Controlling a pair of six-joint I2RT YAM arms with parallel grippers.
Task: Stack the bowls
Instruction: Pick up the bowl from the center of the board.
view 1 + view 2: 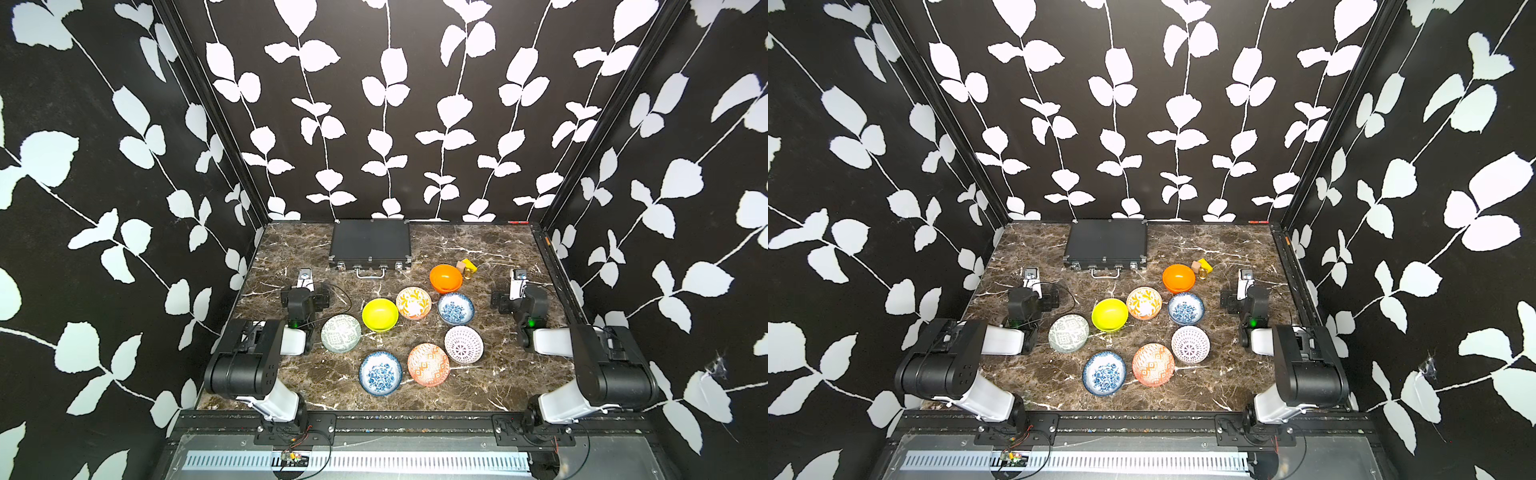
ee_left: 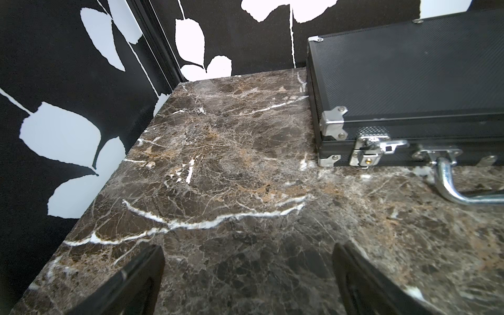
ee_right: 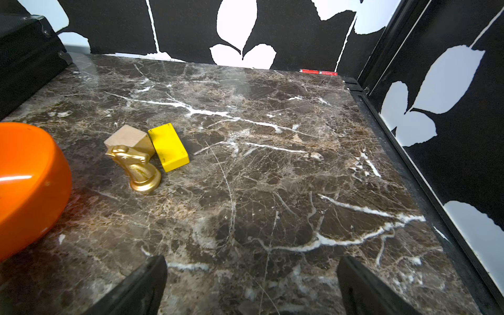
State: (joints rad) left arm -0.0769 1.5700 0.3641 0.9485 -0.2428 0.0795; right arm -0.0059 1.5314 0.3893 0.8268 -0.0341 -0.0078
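On marble table (image 1: pixel 490 249), eight bowls (image 1: pixel 380 314), unstacked

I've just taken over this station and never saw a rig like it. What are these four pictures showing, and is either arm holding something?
The left arm and the right arm are robots standing at the near edge of a marble table; each ends in a two-fingered gripper. Both top views look down on the whole scene from one camera head. The other two pictures come from wrist cameras. The left gripper faces a black case. The right gripper faces the orange bowl, a gold chess knight, a tan cube and a yellow block. Eight bowls, such as the yellow bowl, lie unstacked. Both grippers are open and empty.
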